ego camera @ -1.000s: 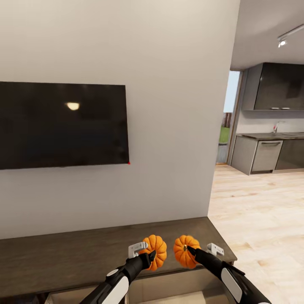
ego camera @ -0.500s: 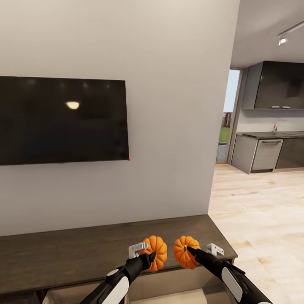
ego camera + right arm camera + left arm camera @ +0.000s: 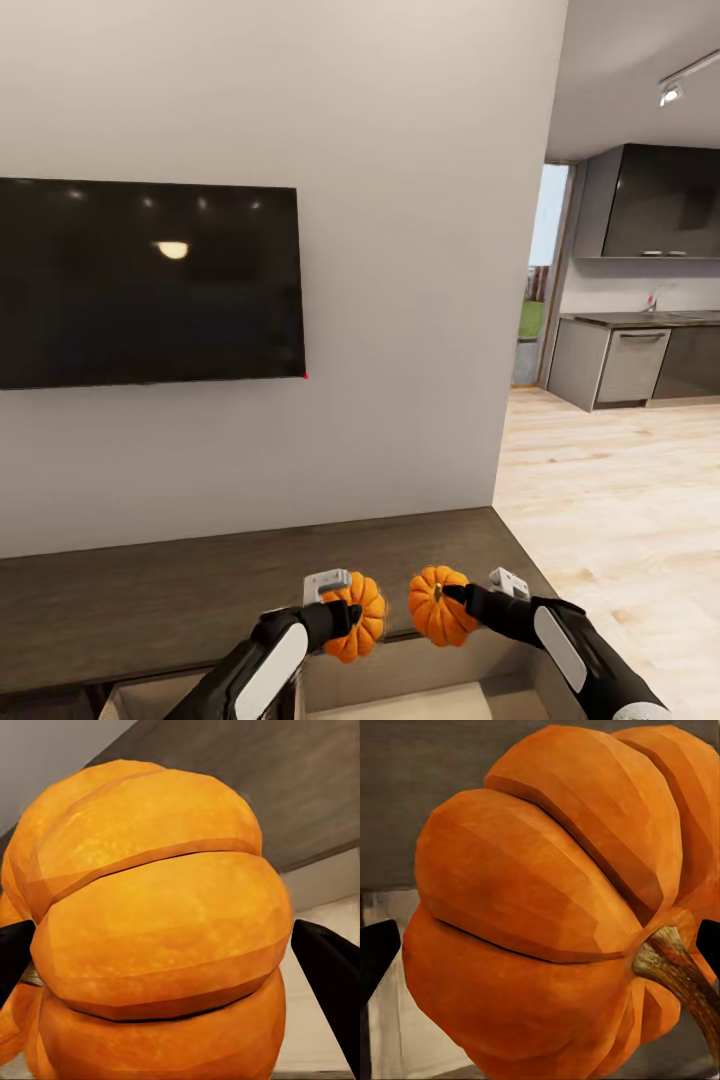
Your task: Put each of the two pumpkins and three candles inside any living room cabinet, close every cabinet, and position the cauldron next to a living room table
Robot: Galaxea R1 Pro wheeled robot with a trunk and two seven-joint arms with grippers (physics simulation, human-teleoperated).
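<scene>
Over cabinet [image 3: 200, 600] front edge | left claw [image 3: 345, 612], right claw [image 3: 452, 600] each clamp pumpkin

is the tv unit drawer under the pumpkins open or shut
Open: the drawer is pulled out from the dark TV unit, its pale beige inside showing below both held pumpkins.
</scene>
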